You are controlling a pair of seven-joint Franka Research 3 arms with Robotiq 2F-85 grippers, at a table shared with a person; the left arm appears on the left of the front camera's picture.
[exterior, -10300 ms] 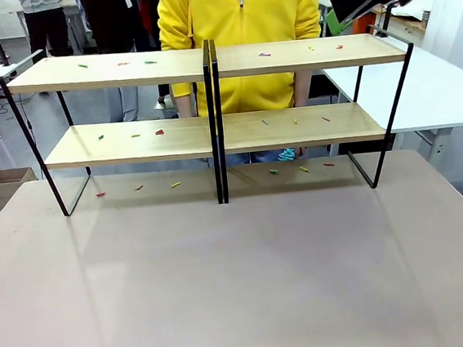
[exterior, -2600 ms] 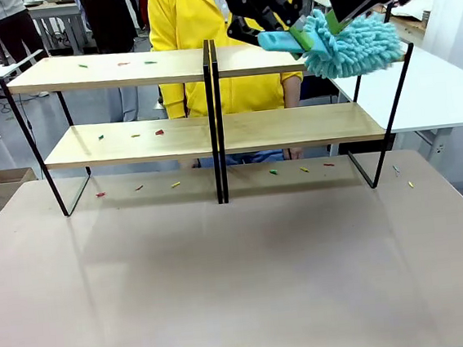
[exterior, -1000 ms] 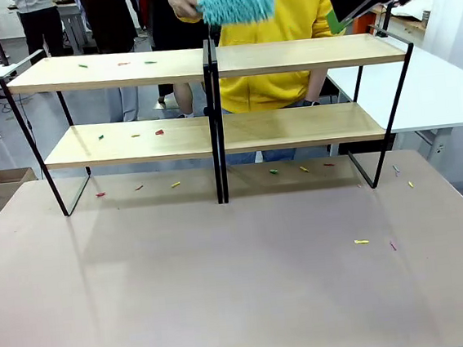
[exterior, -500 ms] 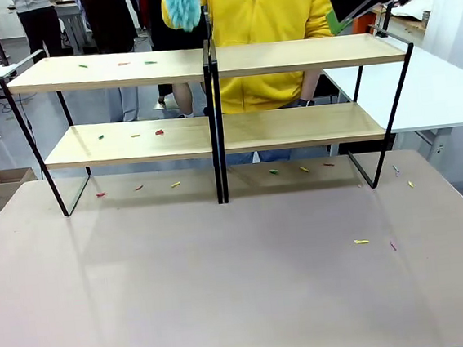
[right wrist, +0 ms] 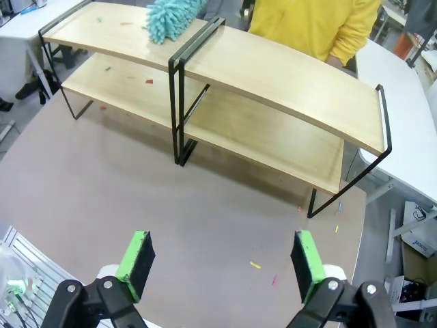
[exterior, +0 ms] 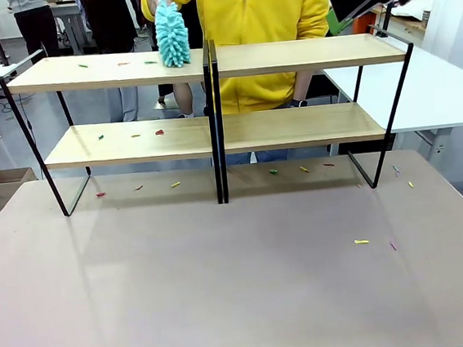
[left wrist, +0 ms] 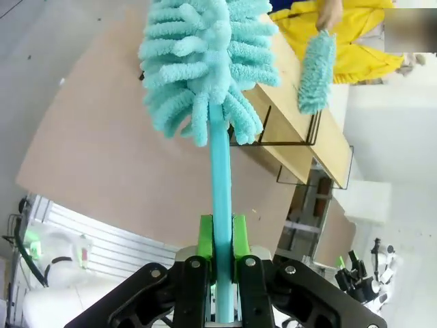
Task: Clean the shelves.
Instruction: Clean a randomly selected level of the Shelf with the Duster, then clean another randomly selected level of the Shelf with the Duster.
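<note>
Left claw (left wrist: 222, 238) clamps the duster (left wrist: 205, 61), right claw (right wrist: 222, 263) gapes empty: best drag its head flat along the shelves (exterior: 286, 56), pushing scraps (exterior: 159, 132) off.

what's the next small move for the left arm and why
Probably swing the left tool, shut on its teal duster, down toward the left rack's lower board and sweep there. That board carries coloured scraps, the person's duster is working the top left board, and the right rack's boards look bare.
</note>
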